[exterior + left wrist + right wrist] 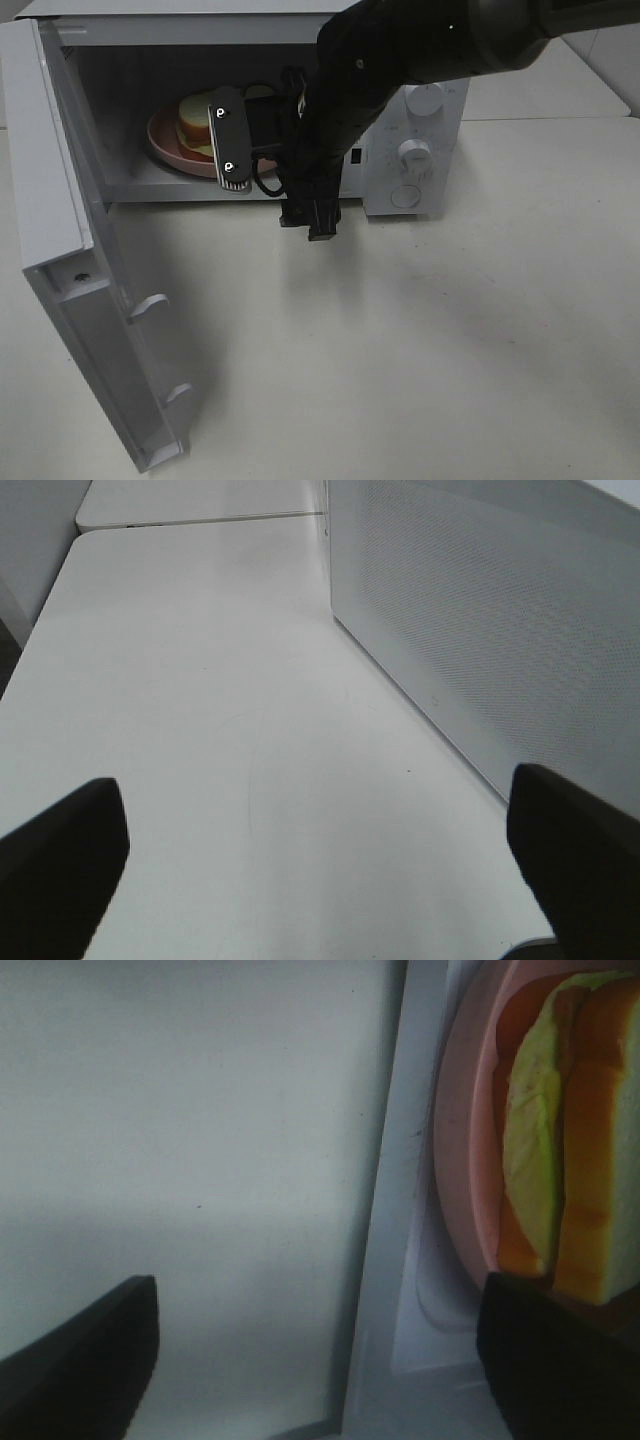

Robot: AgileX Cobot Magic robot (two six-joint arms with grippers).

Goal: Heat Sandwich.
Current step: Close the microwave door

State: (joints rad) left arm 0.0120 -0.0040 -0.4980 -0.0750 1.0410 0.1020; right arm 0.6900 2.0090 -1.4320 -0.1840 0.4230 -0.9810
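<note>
White worktop is carrying the open microwave. Your sandwich, brown-crusted white bread with pale green filling, is sitting on a pink plate inside, partly hidden by the arm. The right tool is hanging released at the sill, with the sandwich near one finger and outside the jaws. The left tool is gaping, released.

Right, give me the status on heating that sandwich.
Done: the sandwich sits on its pink plate inside the microwave. In hand: the right claw hangs open and empty at the microwave's mouth. Left: the door stands wide open and needs shutting, then the knobs need setting.
</note>
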